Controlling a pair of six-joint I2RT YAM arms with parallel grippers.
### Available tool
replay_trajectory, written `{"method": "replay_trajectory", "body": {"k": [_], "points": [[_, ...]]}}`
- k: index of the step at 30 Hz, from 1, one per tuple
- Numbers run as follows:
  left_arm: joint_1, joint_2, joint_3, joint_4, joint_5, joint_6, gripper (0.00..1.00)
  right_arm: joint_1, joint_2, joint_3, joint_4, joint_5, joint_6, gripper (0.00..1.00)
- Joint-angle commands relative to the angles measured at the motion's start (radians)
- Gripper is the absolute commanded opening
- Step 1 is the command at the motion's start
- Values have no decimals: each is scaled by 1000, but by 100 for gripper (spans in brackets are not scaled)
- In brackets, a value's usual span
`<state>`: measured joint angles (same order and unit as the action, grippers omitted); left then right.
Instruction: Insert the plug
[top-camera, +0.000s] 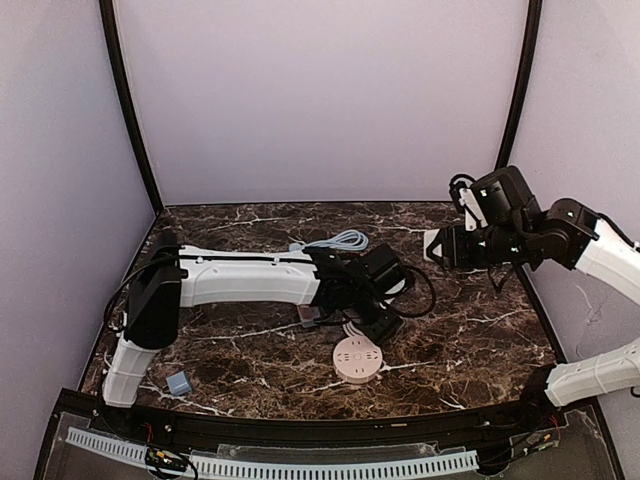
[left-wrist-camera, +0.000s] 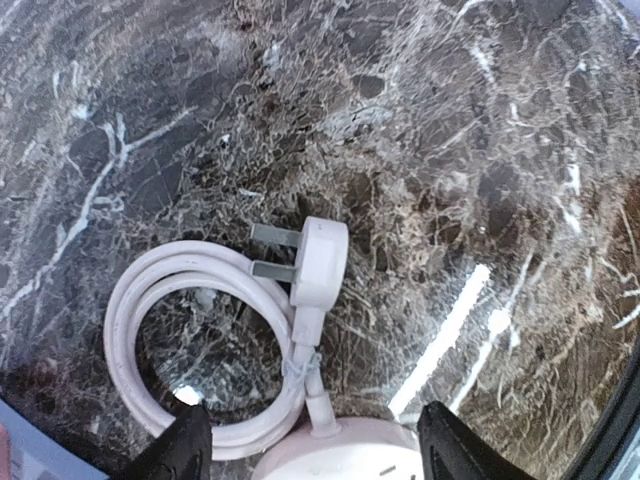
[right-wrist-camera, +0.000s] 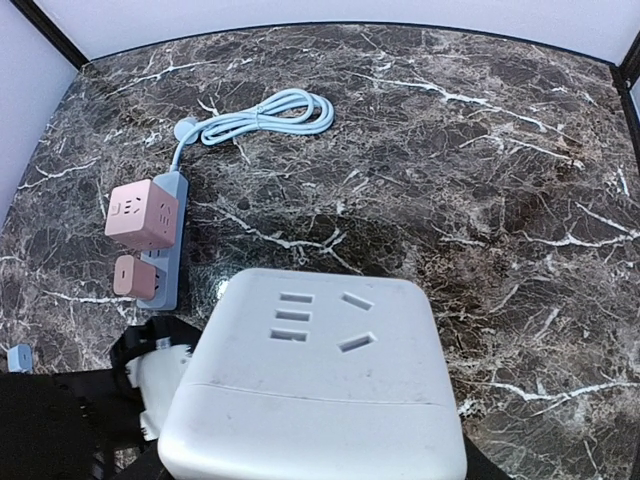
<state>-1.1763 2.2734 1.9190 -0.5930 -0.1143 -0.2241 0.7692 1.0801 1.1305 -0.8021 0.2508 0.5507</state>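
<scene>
A white plug (left-wrist-camera: 318, 262) lies flat on the marble, prongs pointing left, tied to its coiled white cable (left-wrist-camera: 150, 330). The cable runs into a round white socket (left-wrist-camera: 340, 452), also seen from above (top-camera: 358, 358). My left gripper (left-wrist-camera: 315, 445) is open and empty, hovering just above the round socket with the plug ahead of it; in the top view it (top-camera: 385, 322) sits mid-table. My right gripper (top-camera: 450, 245) is raised at the right and shut on a white socket cube (right-wrist-camera: 320, 380), whose slotted face fills the right wrist view. Its fingers are hidden behind the cube.
A blue power strip (right-wrist-camera: 165, 262) with two pink cubes (right-wrist-camera: 142, 212) plugged in lies left of centre, its blue cable (right-wrist-camera: 260, 112) coiled behind. In the top view the left arm covers most of the strip. A small blue block (top-camera: 179, 382) lies near the left arm's base.
</scene>
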Motion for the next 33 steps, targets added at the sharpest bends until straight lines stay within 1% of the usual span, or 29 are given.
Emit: {"method": "replay_trajectory", "body": {"k": [1,2,3,4,5,7,12,14,19,22,26,33], "points": [[0,-209,-148,105,15,42,76,-13,21,92,-16,-12,-22,0],[2,-237,-177,142,7,44,80,-14,30,108,-28,-29,-25,0],[6,-293,-241,160,-6,46,87,-15,41,123,-40,-49,-25,0],[12,-320,-272,200,-11,46,91,-15,47,131,-47,-80,-29,0],[15,-377,-340,217,-21,46,96,-18,57,138,-53,-115,-31,0],[26,-455,-434,262,-48,50,98,-22,77,152,-65,-184,-33,0],[79,-654,-631,354,-115,49,99,-25,157,212,-99,-370,-46,0],[110,-731,-740,393,-139,47,99,-25,186,236,-103,-437,-49,0],[182,-871,-883,437,-175,61,99,-26,256,252,-95,-589,-46,0],[239,-944,-971,475,-179,59,99,-25,299,260,-99,-631,-43,0],[290,-1002,-1059,540,-181,60,99,-24,361,273,-111,-707,-52,0],[359,-1052,-1174,679,-183,53,99,-5,426,271,-137,-722,-22,0]]}}
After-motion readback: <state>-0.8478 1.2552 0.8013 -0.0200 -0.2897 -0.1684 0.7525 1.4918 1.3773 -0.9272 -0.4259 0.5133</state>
